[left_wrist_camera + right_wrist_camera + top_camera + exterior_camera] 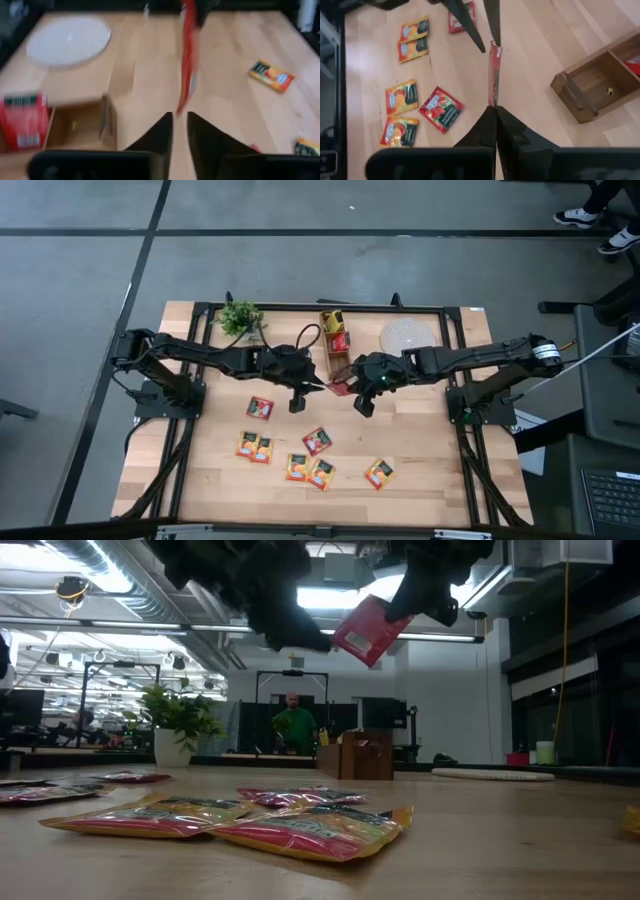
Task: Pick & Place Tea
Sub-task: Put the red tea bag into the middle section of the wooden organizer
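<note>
1. Two grippers meet over mid-desk in the high view: our left gripper (312, 385) and right gripper (347, 385) sit on either side of a red tea sachet (340, 387) held in the air, just beside the wooden box (335, 340). Seven more sachets lie scattered on the desk (430, 450). We judge this a handover; a mistimed release could drop the sachet.
2. Low view: the red sachet (370, 630) hangs tilted high above the desk, pinched at one corner, so it could swing or slip.
3. Left wrist view: our left fingers (161, 129) stand slightly apart, the sachet (188, 60) just beyond them, apparently released.
4. Right wrist view: our right gripper (495, 112) is closed on the sachet's (493, 75) edge; the thin hold could fail before reaching the box's open compartment (592, 82).
</note>
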Tool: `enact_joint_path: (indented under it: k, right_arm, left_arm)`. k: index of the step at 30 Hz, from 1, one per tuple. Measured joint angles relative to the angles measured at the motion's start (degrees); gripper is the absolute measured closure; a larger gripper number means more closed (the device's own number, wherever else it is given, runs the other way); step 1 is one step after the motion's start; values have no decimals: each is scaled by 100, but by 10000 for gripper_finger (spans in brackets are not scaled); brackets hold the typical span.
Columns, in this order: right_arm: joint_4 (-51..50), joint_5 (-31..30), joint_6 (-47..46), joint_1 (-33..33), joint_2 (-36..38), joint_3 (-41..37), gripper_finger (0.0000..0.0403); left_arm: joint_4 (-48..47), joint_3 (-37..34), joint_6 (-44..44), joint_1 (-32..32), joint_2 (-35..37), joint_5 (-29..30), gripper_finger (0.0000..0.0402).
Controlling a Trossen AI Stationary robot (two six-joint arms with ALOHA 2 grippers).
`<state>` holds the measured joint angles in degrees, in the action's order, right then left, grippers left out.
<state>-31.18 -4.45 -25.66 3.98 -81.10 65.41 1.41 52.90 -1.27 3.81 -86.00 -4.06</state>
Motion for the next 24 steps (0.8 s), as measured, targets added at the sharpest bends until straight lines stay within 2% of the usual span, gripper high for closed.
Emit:
enact_joint_path:
  k: [3, 6, 10, 15, 19, 24]
  right_arm:
    - [0, 1, -295, -89, 0, 0, 400]
    - [0, 11, -853, -280, 0, 0, 400]
    - [16, 0, -1712, -625, 2, -2, 401]
    - [132, -26, -2535, -1065, 2, -2, 401]
    - [426, -11, -2789, -1359, 2, -3, 401]
    - [974, 296, -2939, -1627, 6, -4, 402]
  left_arm:
    - [-492, -4, 366, 156, 45, -80, 300]
    - [-714, -4, 466, 270, 144, -483, 254]
    - [-828, -4, 458, 315, 368, -637, 214]
    - [-1062, -4, 112, 300, 759, -62, 200]
    - [-1241, -4, -175, 300, 1094, 192, 199]
    - [-1403, -4, -437, 322, 1465, 373, 199]
